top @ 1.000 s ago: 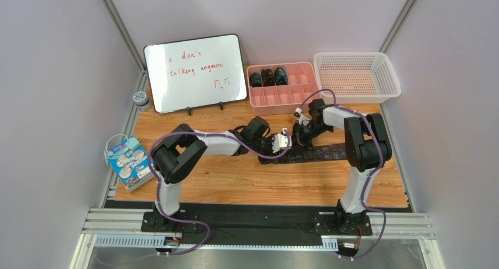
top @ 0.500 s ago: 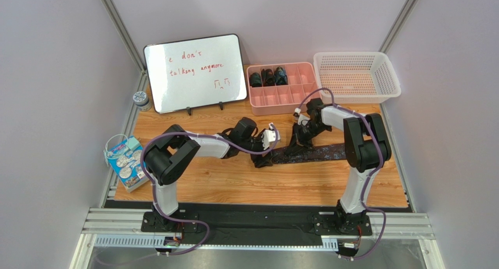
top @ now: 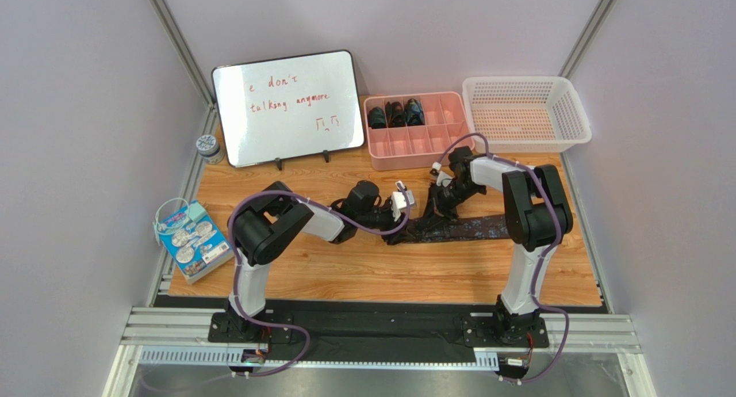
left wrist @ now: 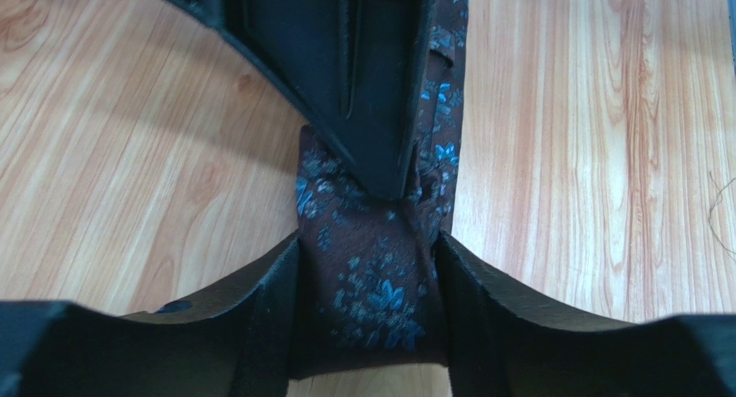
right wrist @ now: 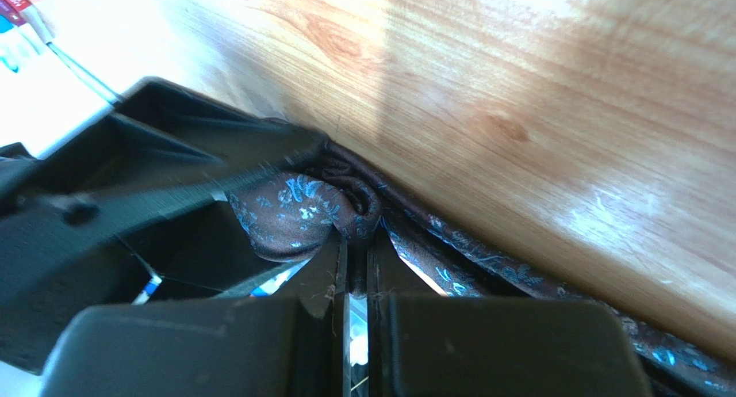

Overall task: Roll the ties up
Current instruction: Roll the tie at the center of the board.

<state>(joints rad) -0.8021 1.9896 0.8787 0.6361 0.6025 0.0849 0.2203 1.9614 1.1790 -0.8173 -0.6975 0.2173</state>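
Observation:
One dark tie point(top: 471, 227) with blue flowers lies flat across the wooden table, its left end bunched up where both grippers meet. My left gripper point(top: 413, 220) comes in from the left. In the left wrist view its fingers point(left wrist: 259, 311) press both edges of the tie point(left wrist: 371, 311), and the left gripper point(left wrist: 367, 242) is about half open, closing across the tie's width. My right gripper point(top: 434, 209) reaches down from the far side. The right gripper point(right wrist: 356, 242) is shut, pinching a curled fold of the tie point(right wrist: 285, 207). Three rolled ties point(top: 396, 114) sit in the pink organizer.
The pink organizer point(top: 415, 155) stands at the back centre, a white basket point(top: 527, 112) to its right and a whiteboard point(top: 289, 106) to its left. A small jar point(top: 207, 147) and a blue packet point(top: 188, 237) lie at the table's left edge.
My left gripper shifted only slightly, opened a little wider, and is now closing across the tie's end. The right gripper shifted slightly left, still pinching the fold.

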